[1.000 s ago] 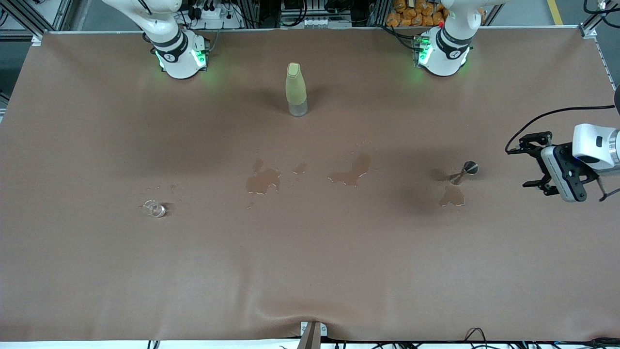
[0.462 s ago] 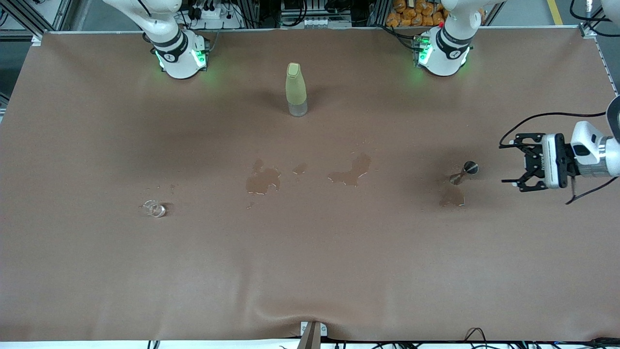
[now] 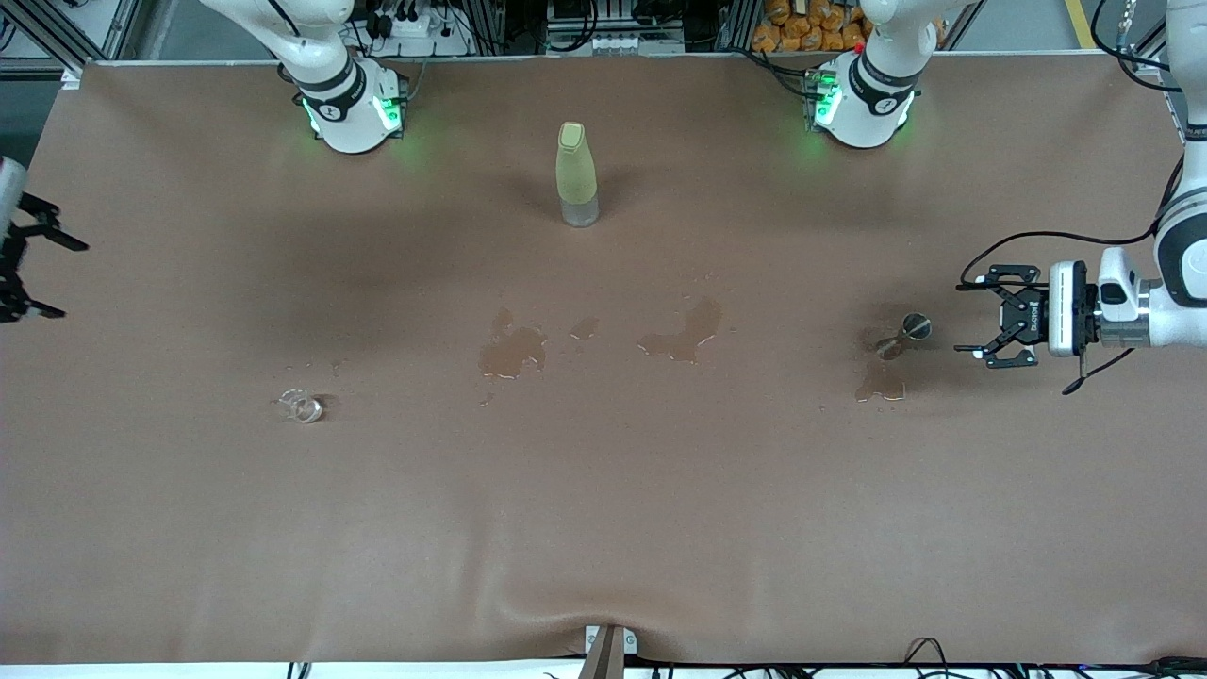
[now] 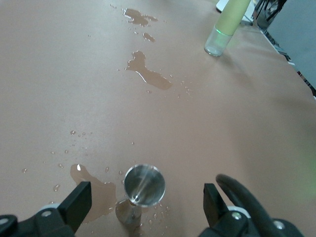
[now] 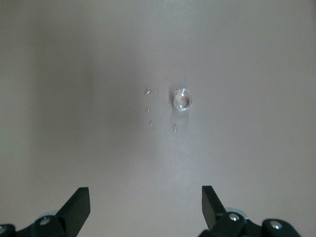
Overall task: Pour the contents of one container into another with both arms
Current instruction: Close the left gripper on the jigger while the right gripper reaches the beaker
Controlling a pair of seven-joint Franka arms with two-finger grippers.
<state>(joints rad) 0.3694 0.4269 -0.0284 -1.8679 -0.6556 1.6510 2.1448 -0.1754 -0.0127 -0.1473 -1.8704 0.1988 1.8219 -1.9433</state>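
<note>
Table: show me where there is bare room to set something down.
Widest bare stretch: the table nearer the front camera than the small glass, the puddles and the metal jigger. More room lies between glass and bottle. Crowded: around the jigger, where the left gripper hovers open. The right gripper, open, is at the table's edge.

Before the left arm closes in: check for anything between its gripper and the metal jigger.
Nothing visible. The open left gripper faces the jigger across bare table; a puddle lies beside the jigger, nearer the front camera.
</note>
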